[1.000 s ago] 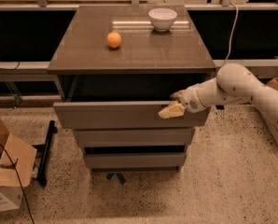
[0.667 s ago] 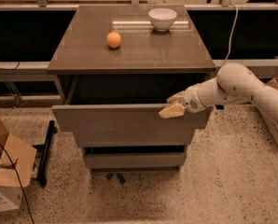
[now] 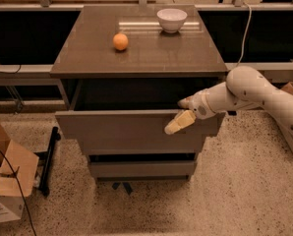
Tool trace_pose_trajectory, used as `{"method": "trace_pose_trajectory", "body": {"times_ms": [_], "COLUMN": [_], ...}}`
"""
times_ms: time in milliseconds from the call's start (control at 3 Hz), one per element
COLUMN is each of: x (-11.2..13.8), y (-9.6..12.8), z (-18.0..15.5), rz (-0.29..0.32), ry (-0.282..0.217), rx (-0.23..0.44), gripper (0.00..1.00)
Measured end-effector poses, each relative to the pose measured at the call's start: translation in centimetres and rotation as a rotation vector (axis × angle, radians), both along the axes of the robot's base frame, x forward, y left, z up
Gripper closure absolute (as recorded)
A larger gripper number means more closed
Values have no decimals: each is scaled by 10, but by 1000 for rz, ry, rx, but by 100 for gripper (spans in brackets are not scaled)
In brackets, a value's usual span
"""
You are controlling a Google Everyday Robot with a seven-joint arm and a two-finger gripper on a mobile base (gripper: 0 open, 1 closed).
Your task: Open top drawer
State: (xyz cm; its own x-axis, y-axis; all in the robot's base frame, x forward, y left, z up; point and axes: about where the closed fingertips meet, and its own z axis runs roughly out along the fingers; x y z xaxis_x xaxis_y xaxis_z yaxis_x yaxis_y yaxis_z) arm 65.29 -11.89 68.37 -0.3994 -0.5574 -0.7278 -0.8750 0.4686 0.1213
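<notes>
The top drawer (image 3: 122,132) is pulled partly out of the grey-brown cabinet, and its dark interior (image 3: 131,95) shows behind the flat front panel. My gripper (image 3: 182,112) is at the right part of the panel's top edge. One pale finger (image 3: 179,123) lies over the front face and the other reaches behind the edge, with the gripper wide open. The white arm (image 3: 249,90) comes in from the right.
An orange (image 3: 120,41) and a white bowl (image 3: 171,19) sit on the cabinet top (image 3: 87,58). A lower drawer front (image 3: 141,169) is below. A cardboard box (image 3: 6,181) and a black bar (image 3: 49,157) lie on the floor at left.
My gripper has opened wide at the panel's edge.
</notes>
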Motion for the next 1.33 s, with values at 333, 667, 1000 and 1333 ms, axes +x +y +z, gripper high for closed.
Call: {"method": "trace_pose_trajectory", "body": {"times_ms": [333, 667, 1000, 1333], "x": [0, 4, 19, 35], "y": [0, 9, 29, 41], "z": [0, 2, -1, -23], "rz": [1, 30, 91, 112], "ry": [0, -17, -29, 20], "rx": [0, 27, 48, 76], "gripper": [0, 0, 0, 0]}}
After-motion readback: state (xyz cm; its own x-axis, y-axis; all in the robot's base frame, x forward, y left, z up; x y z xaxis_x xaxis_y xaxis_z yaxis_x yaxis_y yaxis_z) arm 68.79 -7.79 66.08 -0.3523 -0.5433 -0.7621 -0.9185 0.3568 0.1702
